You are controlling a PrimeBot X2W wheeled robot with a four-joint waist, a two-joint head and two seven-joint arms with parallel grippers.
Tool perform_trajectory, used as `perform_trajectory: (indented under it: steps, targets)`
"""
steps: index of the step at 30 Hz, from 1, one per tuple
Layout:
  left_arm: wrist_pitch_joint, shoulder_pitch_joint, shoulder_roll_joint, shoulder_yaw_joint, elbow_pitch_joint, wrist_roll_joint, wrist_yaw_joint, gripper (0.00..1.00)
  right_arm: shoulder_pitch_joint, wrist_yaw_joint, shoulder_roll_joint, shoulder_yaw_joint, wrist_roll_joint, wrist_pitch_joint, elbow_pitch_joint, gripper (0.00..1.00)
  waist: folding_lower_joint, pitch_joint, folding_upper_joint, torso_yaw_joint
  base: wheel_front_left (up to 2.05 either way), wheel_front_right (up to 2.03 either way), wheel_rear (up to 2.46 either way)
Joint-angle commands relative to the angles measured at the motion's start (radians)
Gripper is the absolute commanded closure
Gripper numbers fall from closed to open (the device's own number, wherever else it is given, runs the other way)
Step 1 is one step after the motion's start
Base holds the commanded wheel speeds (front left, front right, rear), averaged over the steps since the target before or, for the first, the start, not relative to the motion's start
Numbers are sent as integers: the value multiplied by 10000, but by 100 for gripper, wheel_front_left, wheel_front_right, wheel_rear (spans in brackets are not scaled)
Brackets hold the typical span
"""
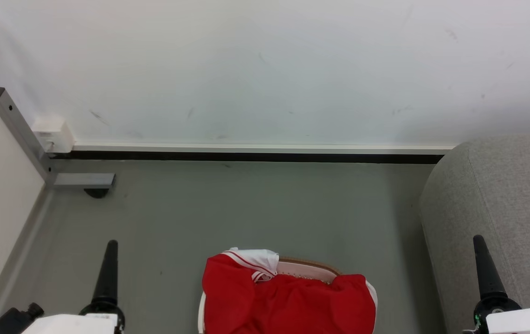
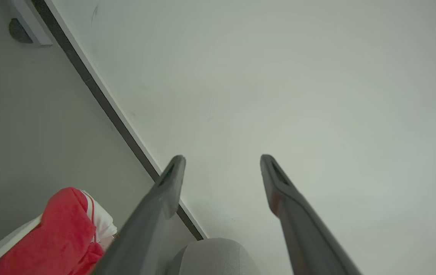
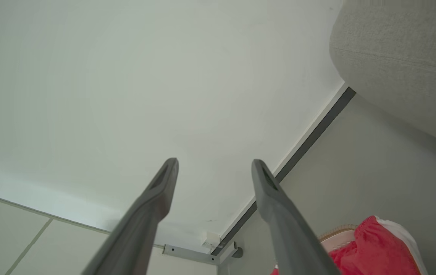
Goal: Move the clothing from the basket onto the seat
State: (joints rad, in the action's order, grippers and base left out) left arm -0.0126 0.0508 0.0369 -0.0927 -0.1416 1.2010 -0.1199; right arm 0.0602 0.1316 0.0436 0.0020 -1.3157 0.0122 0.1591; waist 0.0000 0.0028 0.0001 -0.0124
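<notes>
Closest in, at the lower corners of the head view: left gripper [image 2: 222, 158] and right gripper [image 3: 214, 161], each with fingers spread apart and gripping nothing, both pointing toward the wall. Edge-on from the head, so just one dark finger apiece there; the gap is plain in the wrist views.

Between them, at the bottom edge: the clothing [image 1: 288, 297], heaped in the basket [image 1: 309, 266], covering most of the opening and draping over both sides. Looks light, limp and not slippery; likely to sag and trail once lifted. Best taken at a bunched part: the raised white fold [image 1: 258, 260] with striped trim at the back left, or the thick red ridge nearer the middle. Pinch deep enough to catch several layers. Probably calls for a high lift to clear the rim.

Cut off below the frame: the basket's walls, handles and near rim, leaving a short arc of brown rim and pale inner wall. Cannot tell what kind of garment it is, nor how much sits lower down.

To the right, near the basket but apart from it: the seat [image 1: 501, 204], grey fabric with a rounded corner, none of the clothing on it, its right part out of frame.

Beyond: grey floor [image 1: 246, 208], dark skirting strip [image 1: 246, 157], white wall [image 1: 265, 69], and a metal bracket [image 1: 19, 125] in the far left corner.
</notes>
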Motion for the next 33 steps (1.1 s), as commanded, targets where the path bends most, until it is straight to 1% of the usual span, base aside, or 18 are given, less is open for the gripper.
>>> perform_trajectory:
  steps: [1,10,17,24,33]
  targets:
    - [-139,12,87,11,303,-617,79,0,207,-4,155,111,573,141,-257,0,0,-2,-1,-13,0,0,0]
    - [-477,-169,99,257,551,-2874,315,0,153,-5,216,291,2724,473,-469,0,0,-36,-1,-79,0,0,0]
    - [-711,-317,168,441,594,-4461,683,0,49,-6,275,422,4380,713,-488,0,0,-94,-1,-112,0,0,0]
    - [-928,-409,226,582,527,-5399,929,0,-43,-7,241,458,5710,929,-229,0,0,-143,-1,-118,0,0,0]
    - [-1163,-477,354,748,544,-6379,1126,0,-147,-8,166,529,6767,1175,-222,0,0,-242,-1,-87,0,0,0]
